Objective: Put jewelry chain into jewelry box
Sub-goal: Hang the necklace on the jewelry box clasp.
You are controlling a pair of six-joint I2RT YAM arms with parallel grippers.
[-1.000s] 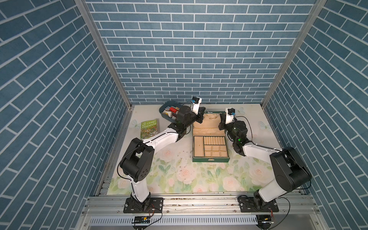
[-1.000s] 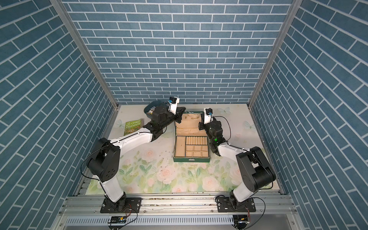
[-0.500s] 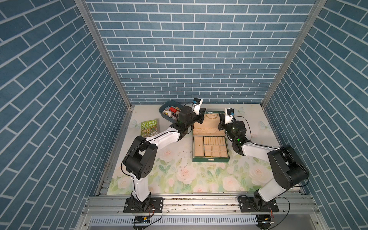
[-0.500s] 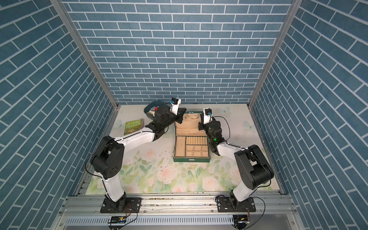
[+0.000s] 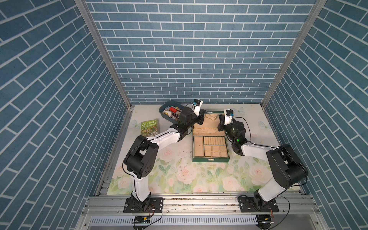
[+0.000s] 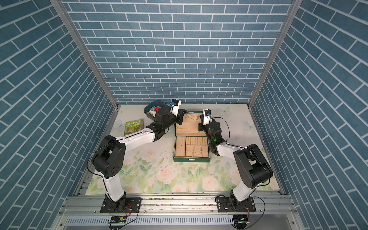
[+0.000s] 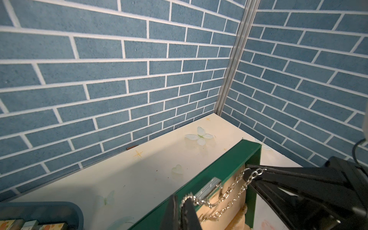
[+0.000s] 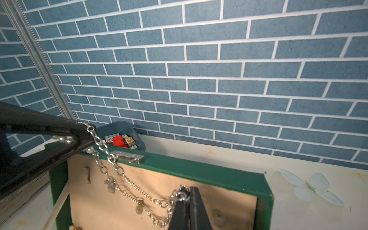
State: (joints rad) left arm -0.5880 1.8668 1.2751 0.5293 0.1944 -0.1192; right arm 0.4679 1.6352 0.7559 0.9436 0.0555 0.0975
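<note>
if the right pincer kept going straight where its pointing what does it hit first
Probably the jewelry box: the right pincer, shut on the jewelry chain, points at the beige inside of its raised lid. Depth is unclear; it might clear the green rim and reach the brick wall.

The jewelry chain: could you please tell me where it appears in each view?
Top view: mid-picture, jewelry chain sags before the raised lid of the jewelry box.
Top view: jewelry chain, same place.
Left wrist: jewelry chain hangs from the left tool, beside the lid's silver clasp.
Right wrist: jewelry chain hangs from the right tool, before the lid.
Shared landmark: the lid's green rim.
</note>
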